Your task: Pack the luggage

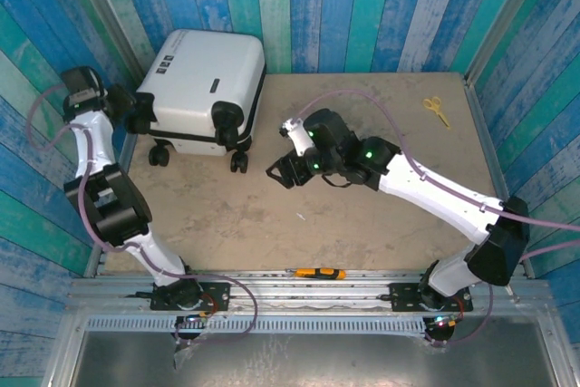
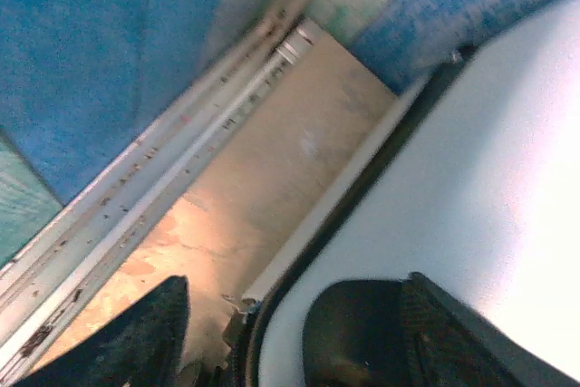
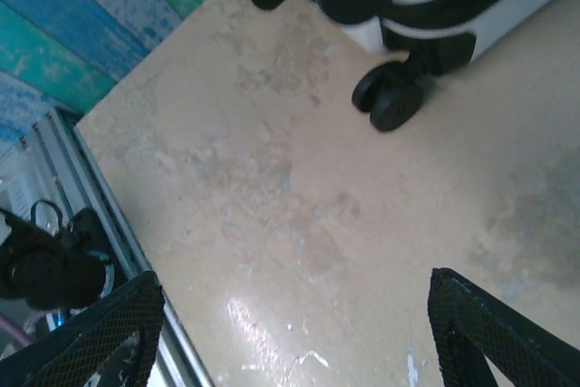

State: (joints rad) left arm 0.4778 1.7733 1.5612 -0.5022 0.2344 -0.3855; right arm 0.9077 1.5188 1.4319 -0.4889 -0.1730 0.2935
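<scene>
The luggage [image 1: 204,79] lies closed at the far left of the table [image 1: 362,224]; its inside is hidden, so I judge the packing is either finished or not begun. The left gripper [image 1: 143,120] has its fingers apart at the luggage's left edge, but whether it grips I cannot tell. The right gripper [image 1: 281,172] hangs wide open and empty.

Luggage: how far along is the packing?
Done: nothing visible; the luggage lies closed on the table. In hand: left claw straddles its edge, no firm grip apparent; right claw hangs open over bare table near the wheels. Left: opening, loading, closing.
</scene>
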